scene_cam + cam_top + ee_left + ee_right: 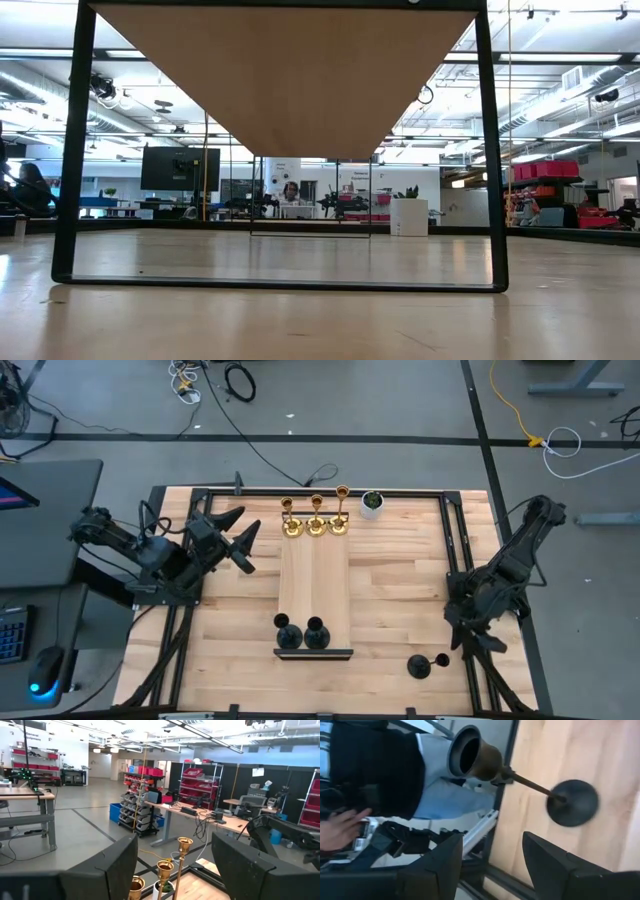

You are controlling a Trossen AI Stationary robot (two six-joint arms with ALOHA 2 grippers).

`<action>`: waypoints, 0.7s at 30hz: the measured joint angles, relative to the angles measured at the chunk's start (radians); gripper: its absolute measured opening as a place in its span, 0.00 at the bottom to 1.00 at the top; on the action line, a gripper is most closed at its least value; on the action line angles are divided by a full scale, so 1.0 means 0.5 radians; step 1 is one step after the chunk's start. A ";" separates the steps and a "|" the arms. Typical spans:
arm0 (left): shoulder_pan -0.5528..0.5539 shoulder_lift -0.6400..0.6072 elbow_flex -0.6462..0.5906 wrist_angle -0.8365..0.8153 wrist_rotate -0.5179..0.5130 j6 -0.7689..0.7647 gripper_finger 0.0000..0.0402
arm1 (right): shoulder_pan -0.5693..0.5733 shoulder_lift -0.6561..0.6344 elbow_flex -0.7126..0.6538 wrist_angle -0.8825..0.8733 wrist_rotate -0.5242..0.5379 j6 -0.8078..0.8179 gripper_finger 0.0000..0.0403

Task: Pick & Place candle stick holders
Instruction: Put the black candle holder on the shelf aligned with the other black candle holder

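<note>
Candle stick holders are what I am sorting: three gold holders (316, 520) stand in a row at the far end of the raised light wood board (315, 585), and two black holders (301, 632) stand side by side at its near end, so the board looks meant to carry each colour at its own end. One black holder (428, 664) is off it, standing upright on the table (400, 590) at the near right; I judge this the one left to place. In my right wrist view it (530, 782) stands just beyond my fingers (555, 865), apart from them. My right jaws stand wide open, holding nothing. My left gripper (240, 535) waits at the far left, also spread open and empty, facing the gold row
</note>
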 joint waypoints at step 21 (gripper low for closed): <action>0.000 0.000 0.000 0.000 -0.021 -0.001 0.63 | -0.001 0.001 -0.464 0.643 0.218 -0.269 0.52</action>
